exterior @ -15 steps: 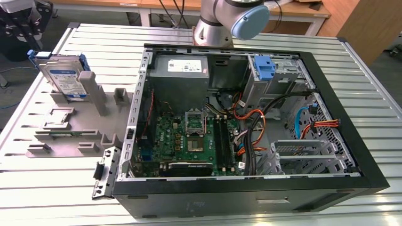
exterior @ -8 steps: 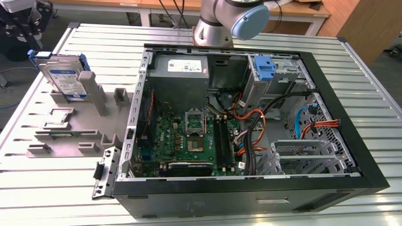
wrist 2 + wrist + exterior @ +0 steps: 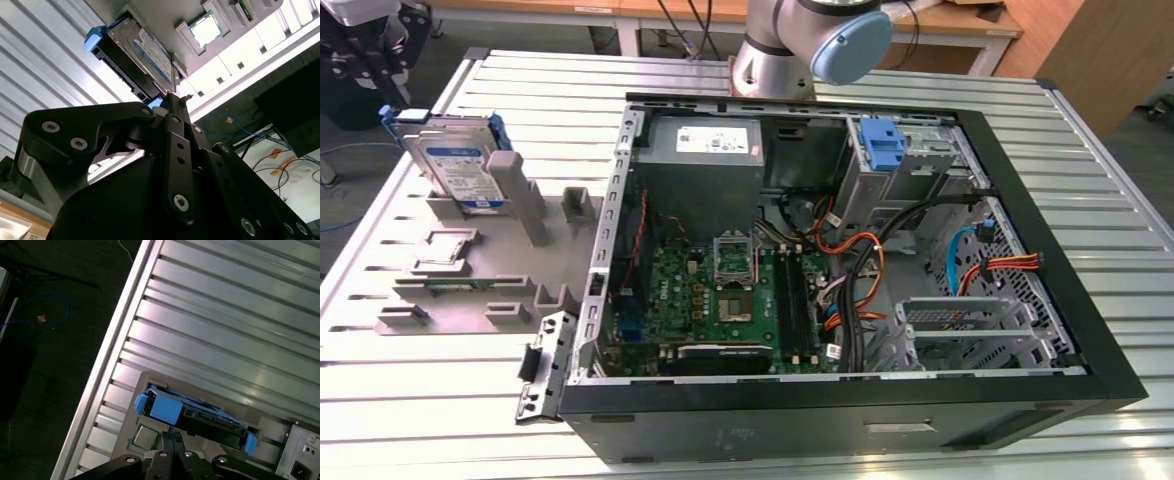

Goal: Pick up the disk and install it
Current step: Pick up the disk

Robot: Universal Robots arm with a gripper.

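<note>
The disk [image 3: 458, 163] is a silver hard drive with a white-and-blue label in a blue bracket. It stands on edge in a slot of the grey fixture [image 3: 467, 300] at the exterior view's left. The first wrist view looks at it nearly edge-on, the second at its labelled face at a slant. My black gripper [image 3: 376, 80] hangs just above and behind its top corner. The gripper [image 3: 173, 436] is shut with nothing between its fingers, a short way off the drive. The fingertips are by the drive's upper corner.
The open computer case [image 3: 827, 420] lies on the slatted metal table [image 3: 1107, 160], with a grey power supply [image 3: 700, 142], a blue latch piece [image 3: 883, 145] and a metal drive cage [image 3: 961, 322] inside. A processor chip [image 3: 205, 28] sits in the fixture. The table edge [image 3: 110, 355] drops off beside the disk.
</note>
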